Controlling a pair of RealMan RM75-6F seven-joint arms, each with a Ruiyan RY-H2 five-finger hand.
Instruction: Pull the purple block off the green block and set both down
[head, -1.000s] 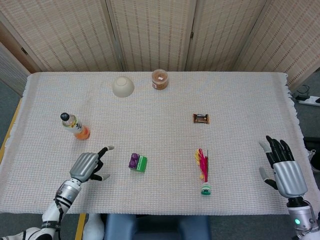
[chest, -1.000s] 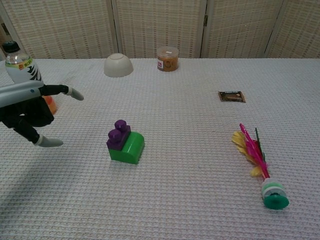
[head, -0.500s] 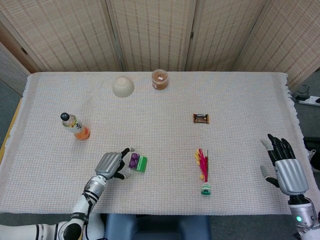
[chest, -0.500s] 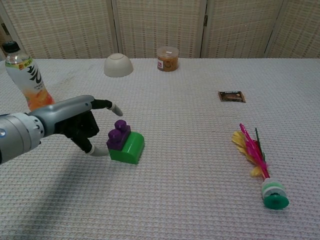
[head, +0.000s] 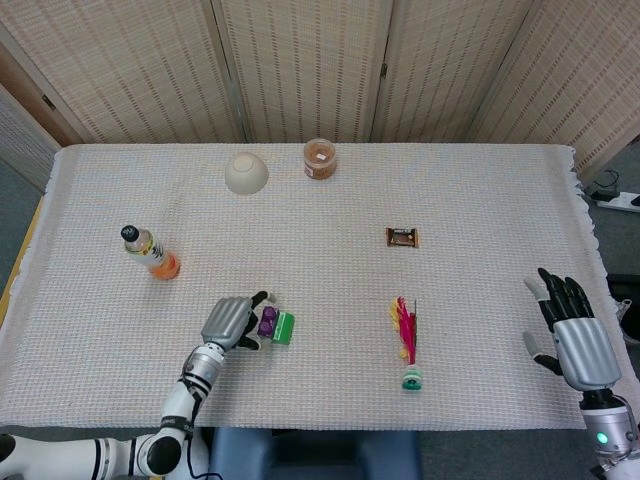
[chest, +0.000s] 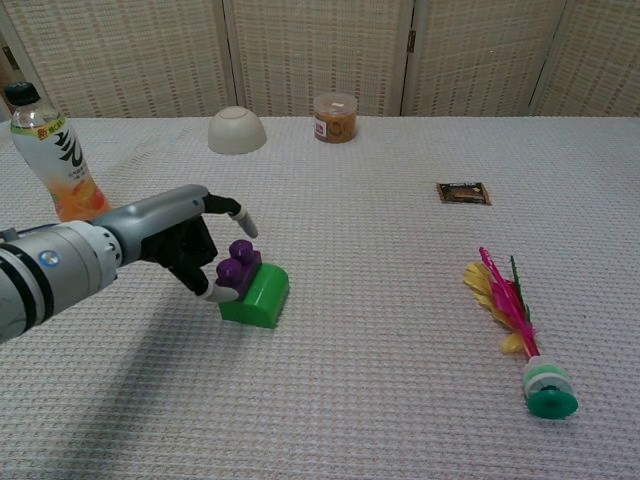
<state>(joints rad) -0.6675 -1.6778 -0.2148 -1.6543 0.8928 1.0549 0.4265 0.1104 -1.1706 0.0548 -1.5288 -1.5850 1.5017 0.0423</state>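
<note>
While the purple block (chest: 238, 266) sits pressed onto the left end of the green block (chest: 256, 295), nothing has been separated and both rest on the worktop (head: 480, 200) as one piece. Taking the green block as the landmark: far to its left and further back stands a bottle (chest: 52, 168) of orange drink. Just to its left is the left hand (chest: 185, 243), spread, with one finger arched over the purple block and the thumb low against the pair's left face; whether it actually touches or has any hold I cannot tell, and nothing looks clamped. Behind the green block, at the far edge, are an upturned bowl (head: 245, 172) and a small jar (head: 320, 158). To its right lies a feathered shuttlecock (chest: 518, 331), with a dark snack packet (chest: 463, 192) further back. Well to the right of all of it, near the worktop's edge, the right hand (head: 573, 334) is held with fingers (head: 556, 293) apart, holding nothing.

The pair's long axis runs left to right in the head view, purple end toward the left hand, which is by far the nearer. So the purple block is that hand's natural grasp. Pulling it off probably needs the green end held too, which would mean bringing the right hand a long way across.
</note>
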